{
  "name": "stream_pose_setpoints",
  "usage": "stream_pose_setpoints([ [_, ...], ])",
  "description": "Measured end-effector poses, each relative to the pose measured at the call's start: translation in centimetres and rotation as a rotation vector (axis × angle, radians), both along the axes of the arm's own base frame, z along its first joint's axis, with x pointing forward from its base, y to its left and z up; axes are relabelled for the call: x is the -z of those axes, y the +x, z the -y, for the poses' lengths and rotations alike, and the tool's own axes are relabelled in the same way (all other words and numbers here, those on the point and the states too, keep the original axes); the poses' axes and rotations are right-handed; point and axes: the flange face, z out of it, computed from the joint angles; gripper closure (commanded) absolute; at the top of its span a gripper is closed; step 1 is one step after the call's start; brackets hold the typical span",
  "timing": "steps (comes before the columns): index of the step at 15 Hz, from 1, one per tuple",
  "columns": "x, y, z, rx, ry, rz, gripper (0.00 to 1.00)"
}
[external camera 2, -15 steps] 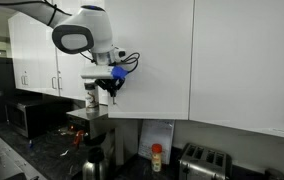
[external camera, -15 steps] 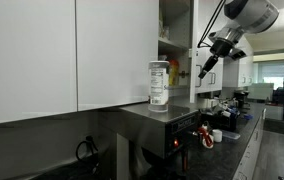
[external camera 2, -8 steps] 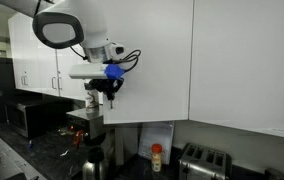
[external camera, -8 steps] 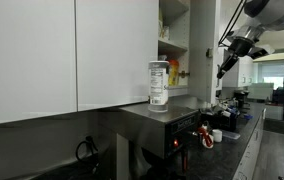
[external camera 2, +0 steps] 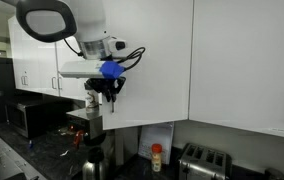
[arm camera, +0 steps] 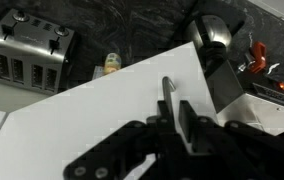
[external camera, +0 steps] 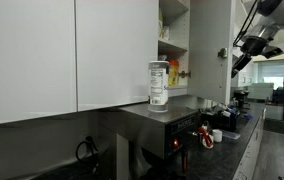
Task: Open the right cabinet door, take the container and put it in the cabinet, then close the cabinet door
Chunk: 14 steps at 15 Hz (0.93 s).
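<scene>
Standing by the dark surface (arm camera: 132, 20), I see the end effector (arm camera: 174, 118) with its jaws drawn narrow about the slim silver handle (arm camera: 168, 92) of the right cabinet door (arm camera: 92, 115). In an exterior view the end effector (external camera: 240, 60) is at the far right. The door stands swung open, showing the shelves of the cabinet (external camera: 177, 25) with small yellow and red items (external camera: 173, 71) inside. The container (external camera: 159, 83) stands upright just left of the opening, outside the cabinet, on top of a dark machine (external camera: 157, 120). Down on the surface, a silver toaster (arm camera: 27, 55) sits right of a small bottle (arm camera: 112, 63).
</scene>
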Motion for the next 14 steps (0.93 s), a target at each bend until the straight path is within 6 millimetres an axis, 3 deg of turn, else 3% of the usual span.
stream_pose_setpoints([
  [7,-5.4,-6.3,0.4,-0.039,0.115,-0.092,0.04],
  [14,-8.2,-9.5,-0.8,0.018,0.114,-0.219,0.0],
])
